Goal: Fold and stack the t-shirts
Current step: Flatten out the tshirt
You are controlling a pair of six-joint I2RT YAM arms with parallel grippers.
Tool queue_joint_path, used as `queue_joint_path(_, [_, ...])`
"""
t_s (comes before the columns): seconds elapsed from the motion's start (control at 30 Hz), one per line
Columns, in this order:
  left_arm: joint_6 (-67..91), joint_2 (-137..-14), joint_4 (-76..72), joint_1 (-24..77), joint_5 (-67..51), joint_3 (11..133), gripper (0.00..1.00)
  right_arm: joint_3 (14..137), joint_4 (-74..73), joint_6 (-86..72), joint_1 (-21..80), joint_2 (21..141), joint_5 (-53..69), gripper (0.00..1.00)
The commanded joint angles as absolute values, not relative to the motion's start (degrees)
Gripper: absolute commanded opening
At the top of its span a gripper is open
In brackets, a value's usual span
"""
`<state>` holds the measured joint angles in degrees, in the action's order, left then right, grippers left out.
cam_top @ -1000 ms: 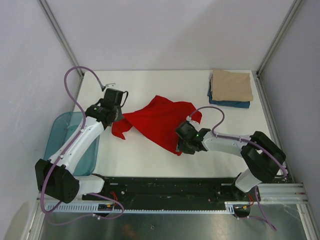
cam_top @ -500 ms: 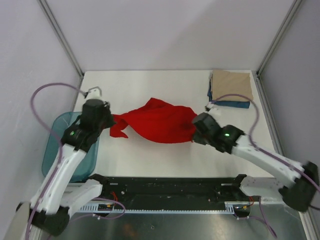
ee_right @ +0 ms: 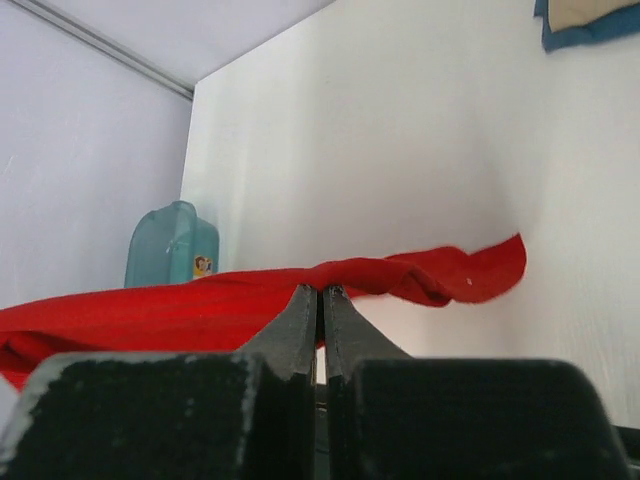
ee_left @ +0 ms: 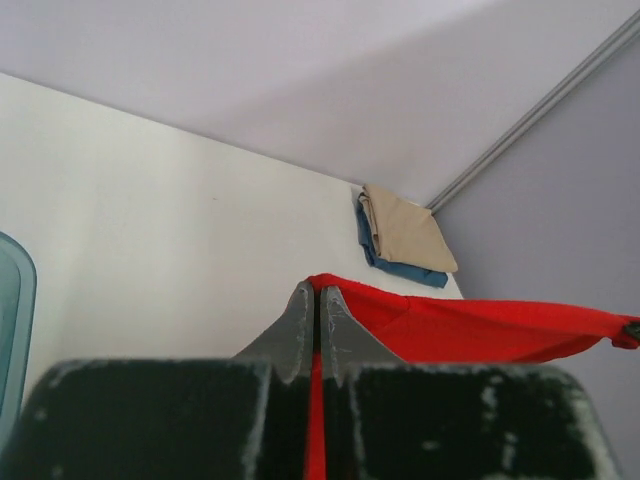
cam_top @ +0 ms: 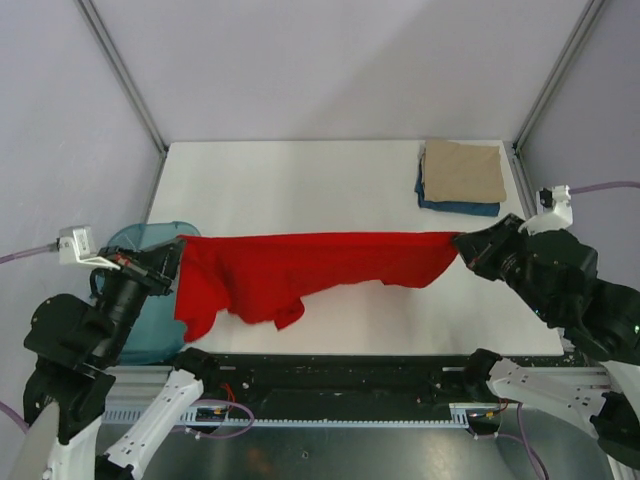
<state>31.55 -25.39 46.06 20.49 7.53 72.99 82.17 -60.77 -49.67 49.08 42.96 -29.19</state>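
Red t-shirt (cam_top: 300, 265); blue t-shirt (cam_top: 465, 209) mostly under tan (cam_top: 463, 170)

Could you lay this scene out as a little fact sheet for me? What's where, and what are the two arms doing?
Being held: red t-shirt, stretched taut above the table
Left end: left hand, shut on it
Right end: right hand, shut on it
Already folded: tan t-shirt on top of blue t-shirt, far right corner
Also there: teal tub, left edge
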Motion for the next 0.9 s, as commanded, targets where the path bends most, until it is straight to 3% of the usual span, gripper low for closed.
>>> queue_joint_path(0.0, [33.2, -27.6, 46.0, 20.3, 9.7, 74.6, 0.0, 88.2, -62.9, -42.7, 49.0, 48.7, -34.9, 0.0])
queue_joint_path(0.17, [32.8, -36.7, 41.6, 20.3, 18.7, 74.8, 0.0, 88.0, -52.2, -34.9, 44.2, 56.8, -32.6, 0.0])
queue_joint_path(0.3, [29.9, -52.6, 30.5, 20.2, 21.5, 79.6, 0.0, 83.5, -34.7, -30.2, 28.1, 65.2, -18.8, 0.0])
queue_joint_path(0.4, [26.5, -67.3, 26.0, 19.3, 22.6, 92.6, 0.0, 87.5, -24.2, -29.7, 20.1, 76.1, -10.9, 0.0])
queue_joint_path(0.57, [20.3, -88.6, 24.7, 16.1, 15.5, 125.7, 0.0, 113.9, -22.9, -29.2, 15.0, 89.9, -7.6, 0.0])
queue_joint_path(0.7, [18.9, -93.2, 24.1, 11.7, 10.2, 140.4, 0.0, 129.2, -22.4, -28.6, 13.6, 93.6, -5.3, 0.0])
queue_joint_path(0.87, [17.1, -88.3, 23.6, 9.2, 7.0, 132.4, 0.0, 123.2, -21.6, -27.0, 13.1, 92.0, -1.5, 0.0])
